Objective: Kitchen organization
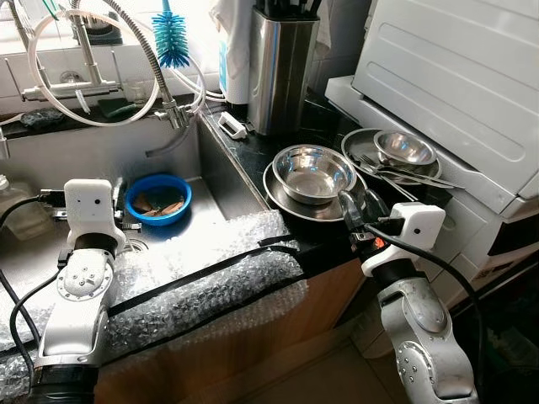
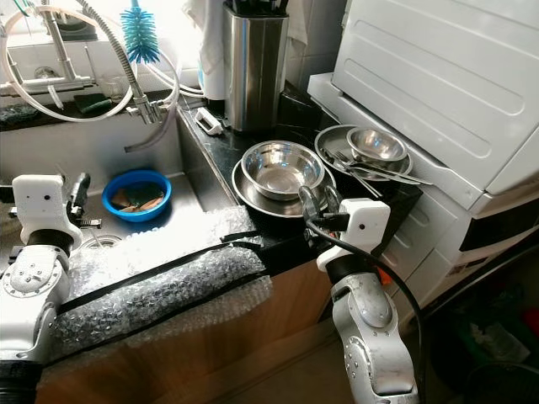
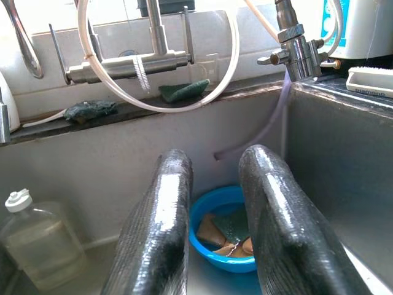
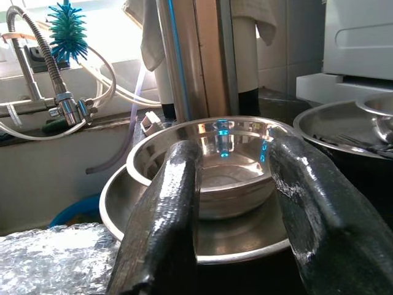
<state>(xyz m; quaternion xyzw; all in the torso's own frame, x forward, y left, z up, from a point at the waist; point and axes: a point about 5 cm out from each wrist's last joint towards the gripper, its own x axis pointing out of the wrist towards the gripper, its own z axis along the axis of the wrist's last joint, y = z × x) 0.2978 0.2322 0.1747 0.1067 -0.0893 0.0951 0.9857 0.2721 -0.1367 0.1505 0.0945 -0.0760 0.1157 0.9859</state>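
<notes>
A steel bowl (image 1: 313,172) sits inside a wider steel plate (image 1: 295,208) on the dark counter right of the sink. My right gripper (image 1: 358,204) is open, just in front of the plate's near rim, fingers (image 4: 166,209) pointing at the bowl (image 4: 206,166). A second steel plate (image 1: 360,145) farther right holds a small bowl (image 1: 405,147) and cutlery (image 1: 404,175). My left gripper (image 3: 212,221) is open over the sink's front edge, aimed at a blue bowl (image 1: 158,199) with sponges and scouring pads in it.
Bubble wrap (image 1: 202,278) covers the sink's front edge. A faucet with hoses (image 1: 84,67), a blue bottle brush (image 1: 173,38) and a steel knife block (image 1: 278,67) stand behind. A white appliance (image 1: 455,76) rises at the right. A clear bottle (image 3: 37,236) stands in the sink.
</notes>
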